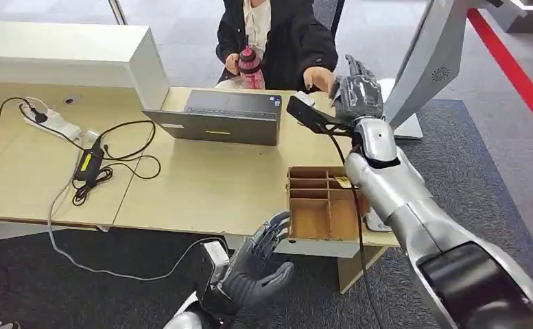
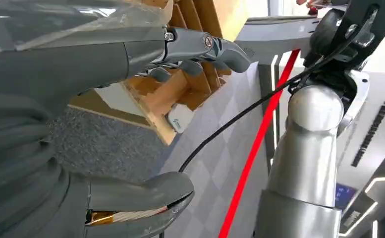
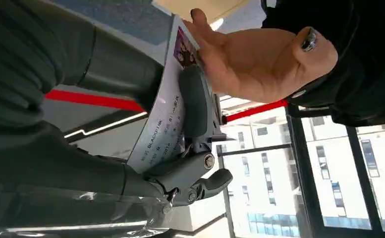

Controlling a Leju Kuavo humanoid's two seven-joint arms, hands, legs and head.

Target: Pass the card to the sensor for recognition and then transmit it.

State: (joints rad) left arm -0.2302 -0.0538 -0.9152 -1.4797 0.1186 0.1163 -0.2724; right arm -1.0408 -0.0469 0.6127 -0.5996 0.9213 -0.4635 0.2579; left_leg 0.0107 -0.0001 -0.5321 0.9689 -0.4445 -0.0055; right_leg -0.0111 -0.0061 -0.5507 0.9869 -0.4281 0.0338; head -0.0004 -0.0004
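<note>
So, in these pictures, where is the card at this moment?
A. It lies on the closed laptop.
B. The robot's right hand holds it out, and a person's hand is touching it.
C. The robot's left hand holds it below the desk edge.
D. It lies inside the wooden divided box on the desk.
B: in the right wrist view the card is gripped in the right hand, and the person's hand touches its far end.

The head view looks down over the desk; both wrist views sit close behind their hands, turned sideways.
</note>
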